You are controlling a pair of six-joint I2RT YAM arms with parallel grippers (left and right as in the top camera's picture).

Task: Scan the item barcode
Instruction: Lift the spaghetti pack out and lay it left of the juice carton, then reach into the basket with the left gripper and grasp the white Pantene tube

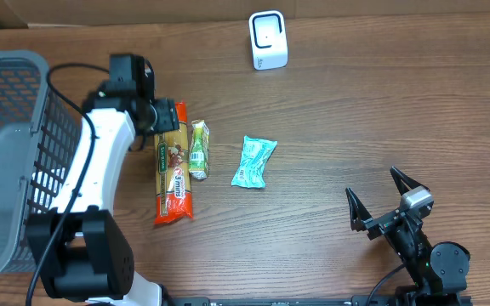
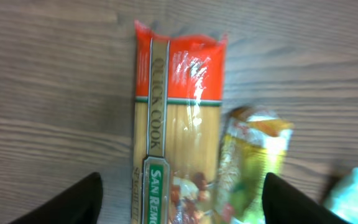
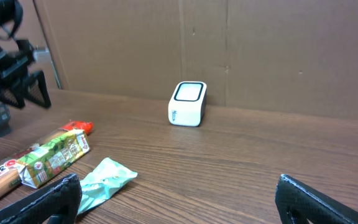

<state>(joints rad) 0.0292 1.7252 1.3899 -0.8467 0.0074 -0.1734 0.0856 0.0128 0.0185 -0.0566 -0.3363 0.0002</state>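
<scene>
Well, the scanning looks barely begun: the pasta packet point(image 1: 173, 174) lies flat on the table point(image 1: 356, 110), well apart from the white scanner point(image 1: 268, 40) at the far edge. The left gripper point(image 1: 168, 116) hovers over the packet's upper end, jaws spread wide, holding nothing. The right gripper point(image 1: 372, 184) sits gaping and empty near the front. Lifting, carrying and showing the barcode are all left to do, I reckon.

- We see the pasta packet point(image 1: 173, 174) with orange-red ends, a clear middle showing pale yellow strands, and a green strip with pale lettering.
- We make out the small packet point(image 1: 198, 150) as green and yellow.
- We see a mint-green packet point(image 1: 254, 161).
- We find the scanner point(image 1: 268, 40) white, its face edged dark.
- The basket point(image 1: 58, 144) is grey mesh.
- The table point(image 1: 356, 119) shows brown wood grain.
</scene>
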